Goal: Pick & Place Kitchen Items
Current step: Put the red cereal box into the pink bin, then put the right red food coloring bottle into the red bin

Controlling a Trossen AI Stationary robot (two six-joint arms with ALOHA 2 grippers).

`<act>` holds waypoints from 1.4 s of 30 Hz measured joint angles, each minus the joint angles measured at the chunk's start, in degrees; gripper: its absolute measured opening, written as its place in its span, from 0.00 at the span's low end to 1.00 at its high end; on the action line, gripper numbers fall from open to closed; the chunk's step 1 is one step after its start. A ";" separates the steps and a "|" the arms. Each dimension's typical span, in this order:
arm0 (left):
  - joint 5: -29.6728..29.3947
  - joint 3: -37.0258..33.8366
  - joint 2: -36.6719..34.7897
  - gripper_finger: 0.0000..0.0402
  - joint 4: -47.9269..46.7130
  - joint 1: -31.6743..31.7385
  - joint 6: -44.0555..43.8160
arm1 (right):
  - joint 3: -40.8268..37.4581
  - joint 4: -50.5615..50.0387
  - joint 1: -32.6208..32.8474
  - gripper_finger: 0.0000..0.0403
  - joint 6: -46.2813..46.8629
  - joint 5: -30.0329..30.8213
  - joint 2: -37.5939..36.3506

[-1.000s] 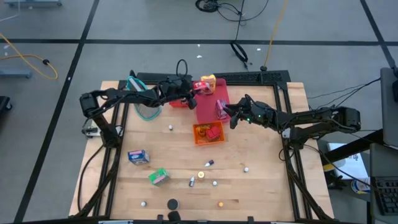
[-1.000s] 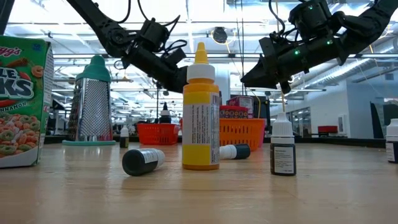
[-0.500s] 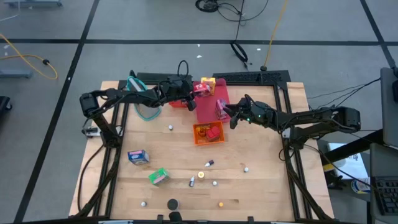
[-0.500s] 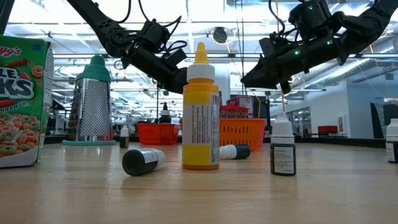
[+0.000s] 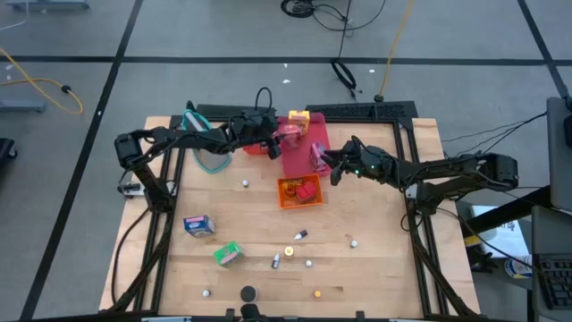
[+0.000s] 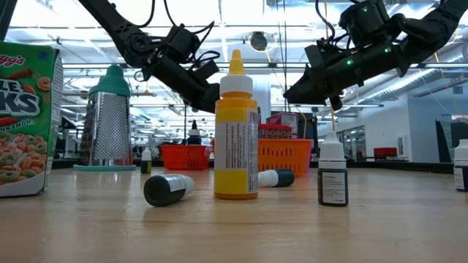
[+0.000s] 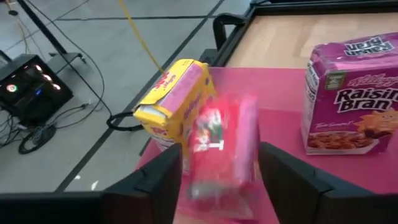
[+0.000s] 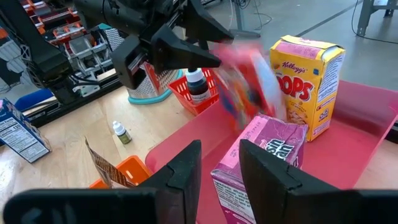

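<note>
My left gripper hangs open over the far end of the pink tray. A red packet shows blurred between and just ahead of its fingers, loose and above the tray. A yellow cereal box stands on the tray beyond it. A purple Raisin Bran box stands upright on its base on the same tray. My right gripper hovers open at that box's side, fingers apart and short of it. In the high view the two grippers face each other across the tray.
An orange tray holding a red item lies near the pink one, with a red tray and a teal-topped grater to the left. A blue box, a green box and small bottles lie on the near half.
My left gripper has opened and let go of the red packet, which has left the fingers and is dropping toward the pink tray beside the yellow box. My right gripper has kept still.
</note>
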 joint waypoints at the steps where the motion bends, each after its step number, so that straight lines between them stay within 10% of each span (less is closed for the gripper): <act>1: -0.34 0.00 0.00 0.55 -0.02 0.00 0.00 | 0.00 -0.04 -0.01 0.25 0.00 0.00 0.00; 24: -1.70 0.04 -1.91 0.61 -3.88 -0.35 -2.40 | 0.00 -5.50 1.86 0.25 -6.23 -4.68 -5.73; 42: 2.74 0.07 -14.85 0.61 -26.82 -7.38 -7.16 | 0.00 -32.56 19.18 0.25 -5.96 -13.68 -19.47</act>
